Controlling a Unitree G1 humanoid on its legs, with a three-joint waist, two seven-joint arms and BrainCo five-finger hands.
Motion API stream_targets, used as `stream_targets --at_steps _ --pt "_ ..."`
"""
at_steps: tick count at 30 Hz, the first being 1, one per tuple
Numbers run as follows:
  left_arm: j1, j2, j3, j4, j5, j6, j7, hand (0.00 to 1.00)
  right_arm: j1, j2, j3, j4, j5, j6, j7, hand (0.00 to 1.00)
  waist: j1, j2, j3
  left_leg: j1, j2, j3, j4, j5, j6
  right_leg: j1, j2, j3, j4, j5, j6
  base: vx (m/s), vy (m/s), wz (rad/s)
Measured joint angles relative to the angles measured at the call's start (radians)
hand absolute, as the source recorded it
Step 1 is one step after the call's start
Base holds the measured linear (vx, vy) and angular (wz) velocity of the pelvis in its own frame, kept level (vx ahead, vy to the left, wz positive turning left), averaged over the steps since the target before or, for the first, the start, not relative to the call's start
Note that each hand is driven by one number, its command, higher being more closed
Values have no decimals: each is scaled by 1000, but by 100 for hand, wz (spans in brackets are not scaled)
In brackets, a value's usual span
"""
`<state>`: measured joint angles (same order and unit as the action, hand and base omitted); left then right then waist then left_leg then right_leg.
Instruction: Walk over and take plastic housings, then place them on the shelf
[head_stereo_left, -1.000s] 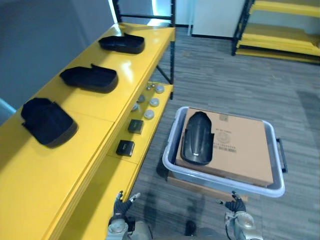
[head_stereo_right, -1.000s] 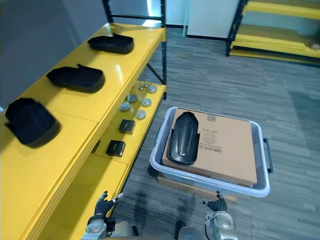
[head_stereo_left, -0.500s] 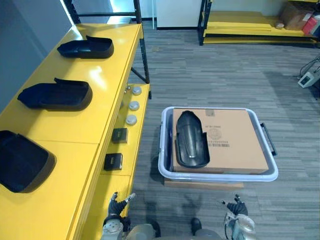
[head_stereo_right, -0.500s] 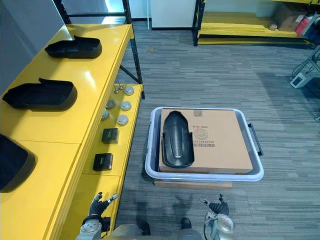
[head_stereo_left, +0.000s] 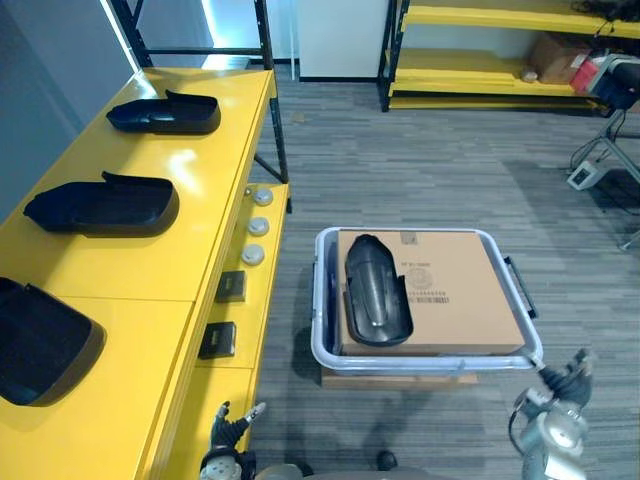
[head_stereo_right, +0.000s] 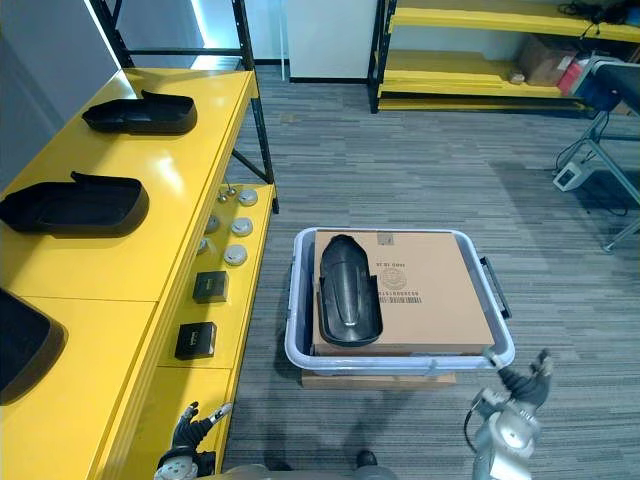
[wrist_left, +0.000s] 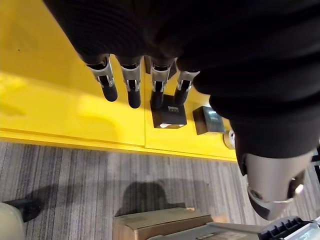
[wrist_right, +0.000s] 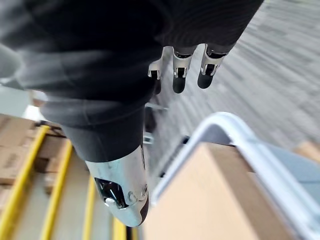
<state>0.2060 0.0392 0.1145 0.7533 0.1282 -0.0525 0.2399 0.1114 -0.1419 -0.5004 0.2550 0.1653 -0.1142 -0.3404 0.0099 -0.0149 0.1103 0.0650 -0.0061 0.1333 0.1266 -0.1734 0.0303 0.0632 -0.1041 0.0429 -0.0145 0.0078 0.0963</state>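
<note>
A black plastic housing (head_stereo_left: 377, 303) lies lengthwise on a cardboard box (head_stereo_left: 450, 295) inside a pale grey bin (head_stereo_left: 327, 355) on the floor. Three more black housings (head_stereo_left: 164, 113) (head_stereo_left: 102, 204) (head_stereo_left: 38, 342) sit in a row on the yellow shelf top (head_stereo_left: 170, 255) at my left. My left hand (head_stereo_left: 227, 427) hangs low beside the shelf's front, fingers straight and empty. My right hand (head_stereo_left: 566, 378) is raised at the bin's near right corner, fingers relaxed, holding nothing; the right wrist view shows its fingers (wrist_right: 179, 76) above the bin rim (wrist_right: 235, 145).
The shelf's lower level carries two small black boxes (head_stereo_left: 217, 339) (head_stereo_left: 230, 286) and several round silver parts (head_stereo_left: 254, 255). Another yellow rack (head_stereo_left: 500, 70) stands across the grey striped floor, with a stand and equipment (head_stereo_left: 600, 130) at the far right.
The camera has turned right, so the shelf slid left and more floor shows. My right hand has swung out and up to the bin's near right corner. Housings are unmoved.
</note>
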Motion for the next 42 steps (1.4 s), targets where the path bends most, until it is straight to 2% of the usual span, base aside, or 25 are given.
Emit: stream_targets --at_steps 5,10,12,17,20,22,26,33,34,42 --pt "15 6 4 3 0 -2 -1 0 -95 -46 61 -134 -102 -34 -28 0 2 -16 -9 -13 -23 -34 -44 44 2 -19 -16 -36 -11 0 1 -128 -36 13" --pt "14 8 5 3 0 -12 -4 0 -149 -64 189 -160 -234 -29 -12 0 5 -16 -8 -29 -29 -81 -94 86 -5 -42 -20 -76 -10 5 5 -105 -46 25" --pt "14 11 5 2 0 -18 -4 0 -178 -64 224 -141 -290 -14 -6 0 8 -17 -8 -38 -31 -94 -93 90 -6 -47 -21 -89 -10 7 5 -32 -15 18" --pt "12 19 2 3 1 -22 -4 0 -292 -64 302 44 -388 49 -9 0 15 -17 -2 -67 -34 -106 -86 96 0 -54 -23 -100 -24 18 8 24 6 8" --pt "-2 19 -3 -3 1 -24 1 0 -373 -63 334 166 -450 91 -12 0 31 -8 27 -98 -37 -111 -68 96 1 -71 -25 -105 -24 24 7 16 15 9" --pt "-19 18 -4 -7 1 -24 3 0 -430 -62 340 233 -473 109 -23 0 34 0 67 -120 -38 -130 -42 96 1 -73 -26 -124 -24 34 8 -17 12 24" --pt "-38 17 -27 -48 0 -30 27 0 -595 -61 354 413 -492 153 -36 0 61 21 140 -210 -39 -147 12 95 2 -132 -27 -127 -23 69 7 -67 33 11" --pt "-66 22 -46 -58 -12 -42 63 0 -805 -68 294 649 -520 201 -79 0 65 37 218 -294 -48 -154 67 91 8 -190 -36 -125 -21 101 8 -108 47 4" --pt "-75 22 -49 -58 -19 -42 72 0 -838 -80 278 684 -534 209 -91 100 67 39 234 -302 -50 -154 72 91 8 -194 -36 -126 -21 105 5 -108 40 -1" --pt "-112 31 -84 -37 -41 -41 93 0 -934 -138 273 762 -570 249 -98 100 86 40 245 -341 -47 -154 72 101 -1 -233 -30 -126 -20 103 -4 -65 2 -1"
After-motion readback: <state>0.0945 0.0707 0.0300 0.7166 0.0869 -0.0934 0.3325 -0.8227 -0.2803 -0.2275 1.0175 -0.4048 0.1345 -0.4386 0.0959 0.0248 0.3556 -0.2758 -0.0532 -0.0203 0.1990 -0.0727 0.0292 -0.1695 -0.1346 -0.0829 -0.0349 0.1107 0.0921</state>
